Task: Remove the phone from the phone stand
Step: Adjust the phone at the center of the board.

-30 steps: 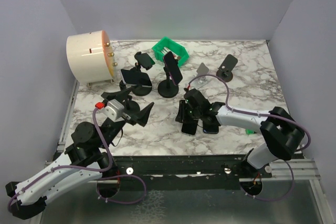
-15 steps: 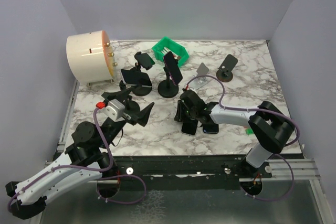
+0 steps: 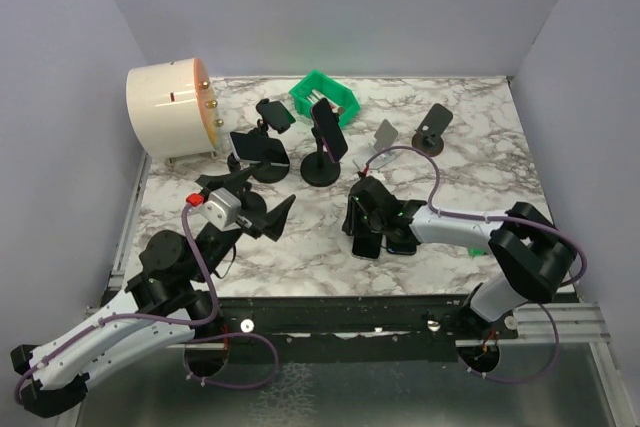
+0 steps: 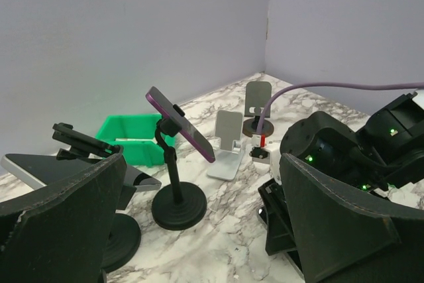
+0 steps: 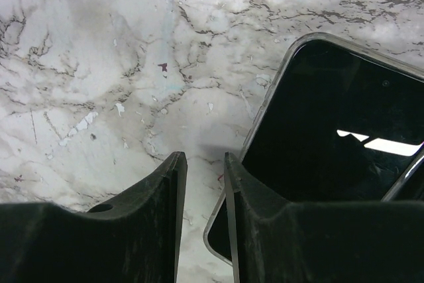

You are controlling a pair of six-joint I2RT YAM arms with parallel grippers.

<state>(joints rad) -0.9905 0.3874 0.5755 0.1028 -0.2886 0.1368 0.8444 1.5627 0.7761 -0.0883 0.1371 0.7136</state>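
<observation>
The right gripper, jaws narrow and empty, has shifted slightly over the white marble tabletop beside a flat black clear-cased phone, leaving the purple-edged phone untouched on its black round-based stand, the left gripper gaping wide.

The left gripper hangs raised with jaws spread wide; the right arm stretches low and inward, the right gripper pointing down, jaws narrowly apart

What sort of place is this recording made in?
Likely a robot lab test cell: a marble-pattern table walled in by plain grey panels, with several phone stands laid out as props.
</observation>
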